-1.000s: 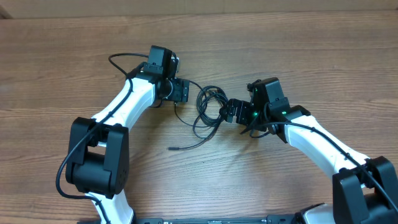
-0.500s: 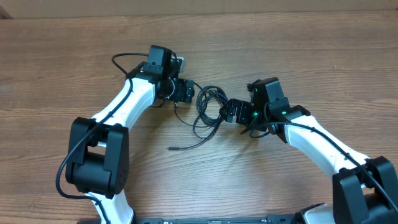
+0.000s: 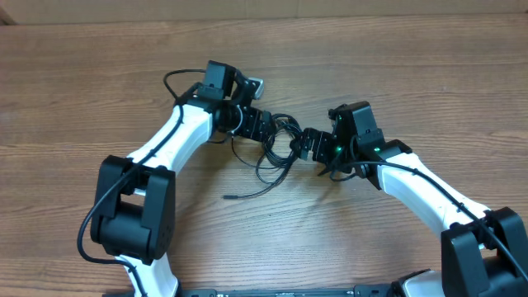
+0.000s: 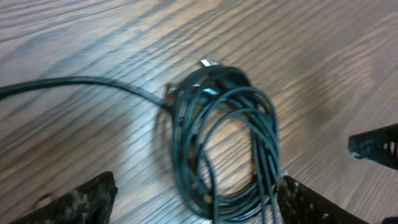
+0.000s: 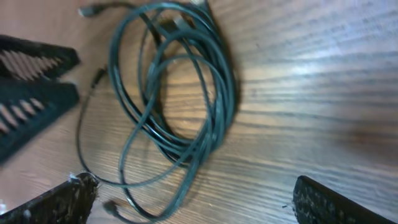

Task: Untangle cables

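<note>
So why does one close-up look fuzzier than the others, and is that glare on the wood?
Left wrist view: the cables and the table are smeared and soft. Right wrist view: the cables are sharper, with a pale sheen on the table. Overhead view: crisp, evenly lit, only faint shadows under the arms.

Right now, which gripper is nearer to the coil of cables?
Left, slightly. The left gripper hangs over the coil of cables at its upper-left edge; the right gripper sits just off its right side.
</note>
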You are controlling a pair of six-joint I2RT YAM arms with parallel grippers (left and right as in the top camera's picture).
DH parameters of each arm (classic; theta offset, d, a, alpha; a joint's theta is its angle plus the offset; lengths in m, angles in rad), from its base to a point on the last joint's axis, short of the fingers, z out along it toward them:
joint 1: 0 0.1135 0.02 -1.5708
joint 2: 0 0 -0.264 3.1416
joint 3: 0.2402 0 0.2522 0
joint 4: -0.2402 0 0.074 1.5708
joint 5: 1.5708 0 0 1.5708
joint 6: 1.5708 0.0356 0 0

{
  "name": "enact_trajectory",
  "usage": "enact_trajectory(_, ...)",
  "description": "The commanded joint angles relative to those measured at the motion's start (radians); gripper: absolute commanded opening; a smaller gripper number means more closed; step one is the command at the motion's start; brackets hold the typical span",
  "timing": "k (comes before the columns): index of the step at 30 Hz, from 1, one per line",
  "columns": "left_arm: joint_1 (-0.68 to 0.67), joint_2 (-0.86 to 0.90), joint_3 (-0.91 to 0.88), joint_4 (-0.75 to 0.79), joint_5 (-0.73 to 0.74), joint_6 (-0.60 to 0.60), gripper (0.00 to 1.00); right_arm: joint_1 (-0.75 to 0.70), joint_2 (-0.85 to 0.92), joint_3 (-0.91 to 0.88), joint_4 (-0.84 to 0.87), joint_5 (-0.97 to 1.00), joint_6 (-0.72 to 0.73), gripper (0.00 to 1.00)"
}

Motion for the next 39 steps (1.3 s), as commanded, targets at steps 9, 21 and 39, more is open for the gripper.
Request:
enact_trajectory(9,-0.124,0.100,-0.011,0.080,-0.132,-0.036,0.70,0.005,0.005,0.006,-0.019,0.029,0.033,1.00)
enact_trajectory(21,-0.120,0.118,-0.008,0.098,-0.235,-0.022,0.10,0.005,0.006,-0.006,-0.063,0.082,0.030,0.67)
enact_trajectory(39,-0.082,0.118,0.201,-0.233,-0.363,-0.074,0.41,0.091,0.007,0.090,-0.074,0.029,-0.005,0.27)
